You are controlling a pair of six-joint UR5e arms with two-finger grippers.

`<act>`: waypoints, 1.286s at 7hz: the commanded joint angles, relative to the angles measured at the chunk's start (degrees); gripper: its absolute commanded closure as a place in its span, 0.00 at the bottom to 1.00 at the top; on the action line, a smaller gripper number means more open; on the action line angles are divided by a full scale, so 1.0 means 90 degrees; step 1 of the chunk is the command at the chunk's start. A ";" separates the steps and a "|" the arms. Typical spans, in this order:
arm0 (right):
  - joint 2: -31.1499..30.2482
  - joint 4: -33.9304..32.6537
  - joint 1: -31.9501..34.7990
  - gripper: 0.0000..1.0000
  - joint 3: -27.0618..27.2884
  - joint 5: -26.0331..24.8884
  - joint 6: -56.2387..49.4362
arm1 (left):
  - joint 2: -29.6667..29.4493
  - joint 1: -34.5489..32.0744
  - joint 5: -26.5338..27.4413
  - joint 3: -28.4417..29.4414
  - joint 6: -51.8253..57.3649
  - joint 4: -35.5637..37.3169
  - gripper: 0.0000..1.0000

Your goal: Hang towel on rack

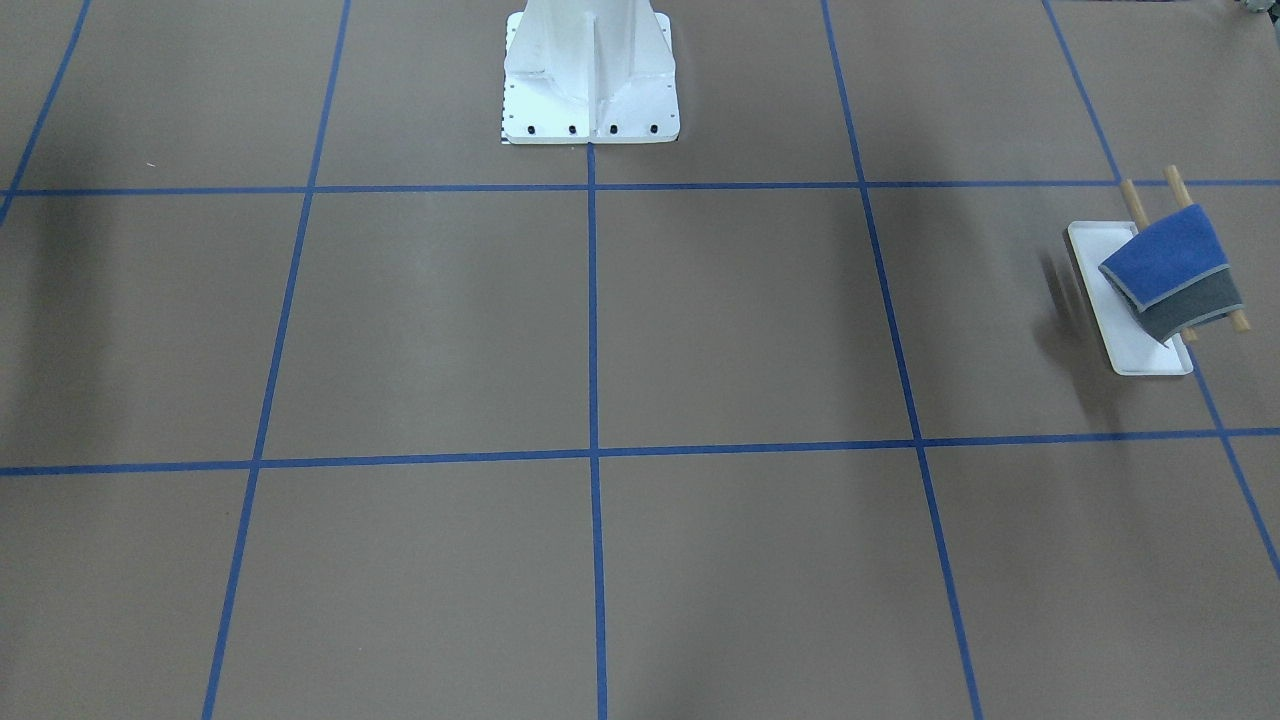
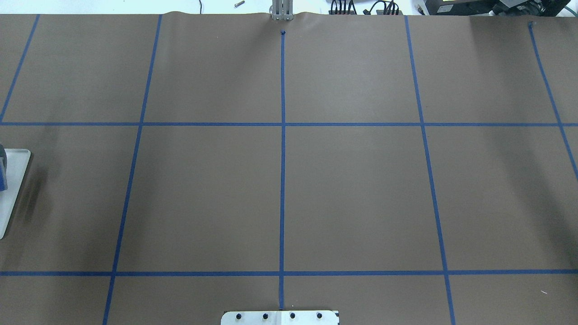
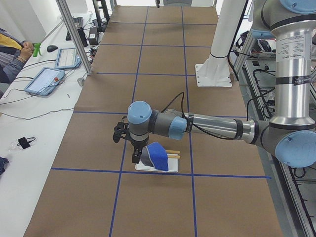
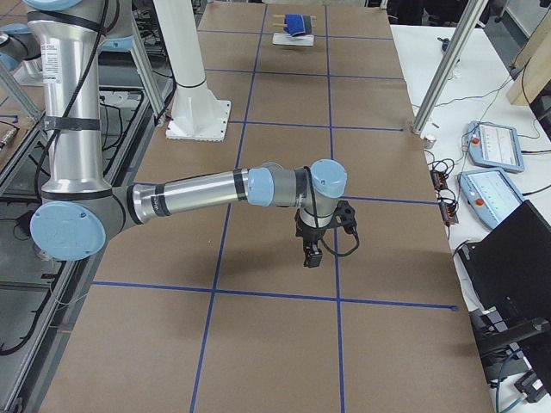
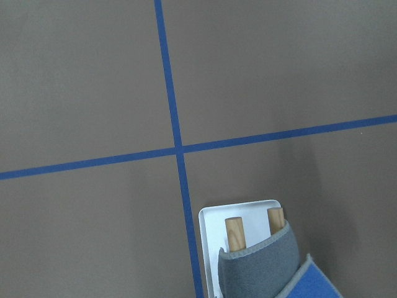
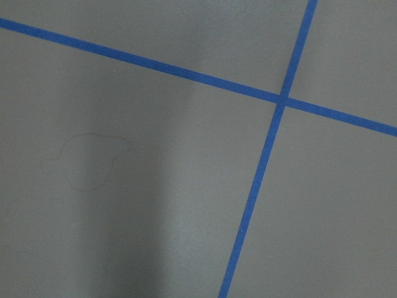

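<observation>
The towel (image 1: 1170, 270) hangs folded over the rack's two wooden rods (image 1: 1135, 205), blue side up and dark grey flap below. The rack's white tray (image 1: 1120, 320) stands on the table on my left side. The left wrist view shows the rod ends (image 5: 234, 233), the towel (image 5: 260, 267) and the tray (image 5: 211, 223) at its lower edge. My left gripper (image 3: 136, 158) shows only in the exterior left view, just beside the towel (image 3: 157, 155); I cannot tell if it is open or shut. My right gripper (image 4: 312, 256) shows only in the exterior right view, above bare table, state unclear.
The large white bolted pedestal (image 1: 590, 80) stands at the robot's side of the table. Blue tape lines (image 1: 592, 320) grid the brown cover. An operator's arm (image 3: 12, 54) and tablets (image 3: 44, 81) are on the side bench.
</observation>
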 commanded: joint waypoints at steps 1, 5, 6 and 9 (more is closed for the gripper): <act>-0.0110 0.0263 0.0001 0.00 -0.0034 -0.0005 0.0068 | -0.0107 0.0001 -0.0072 -0.0400 -0.0078 0.0116 0.02; -0.0013 0.0283 -0.0009 0.00 0.0054 0.0034 0.0078 | -0.0284 0.0010 -0.0210 -0.0560 -0.0353 0.0557 0.02; -0.0003 0.0292 0.0000 0.00 0.0111 0.0043 0.0069 | -0.0255 0.0020 -0.0200 -0.0540 -0.0343 0.0547 0.02; -0.0071 0.0283 0.0195 0.00 0.0073 0.0473 0.0049 | -0.0293 0.0020 -0.0249 -0.0492 -0.0381 0.0595 0.02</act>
